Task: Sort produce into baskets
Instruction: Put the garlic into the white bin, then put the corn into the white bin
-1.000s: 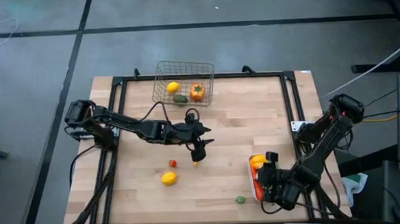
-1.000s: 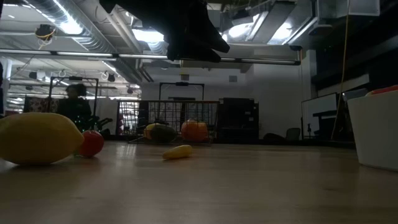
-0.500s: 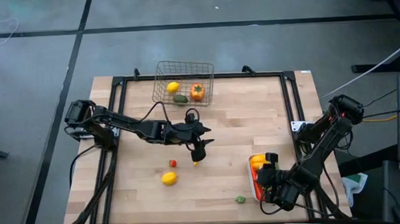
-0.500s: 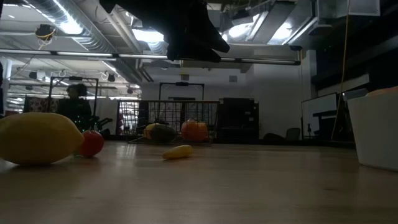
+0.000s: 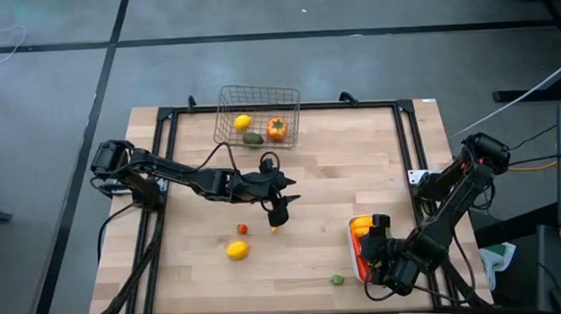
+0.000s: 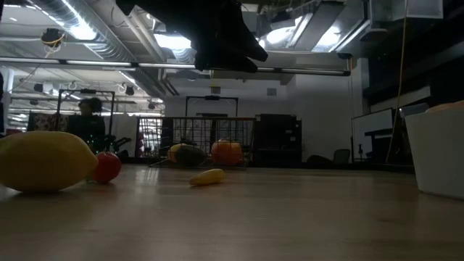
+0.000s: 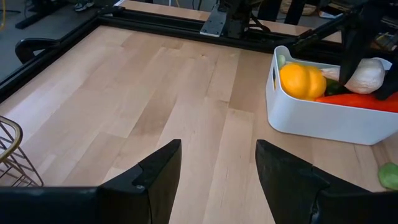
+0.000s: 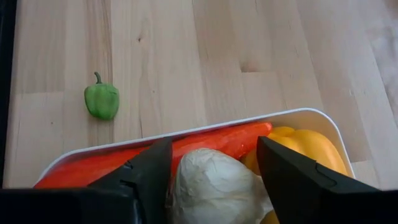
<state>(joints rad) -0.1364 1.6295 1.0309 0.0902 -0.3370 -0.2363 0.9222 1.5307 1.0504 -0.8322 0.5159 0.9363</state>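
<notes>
Produce lies in three places: three pieces in the wire basket (a lemon, a dark green one, an orange pepper), four loose on the table, and several in the white tray. Right gripper stands parted around the garlic there. Left gripper hovers mid-table, parted, empty.

Pale wood-plank table edged by a black metal frame, standing on grey concrete floor crossed by dark seam lines. Low view: open industrial ceiling with long fluorescent strip lights and silver ducting. Pale back wall, dark cabinets against it. A person sits far off beyond the table's far edge.
</notes>
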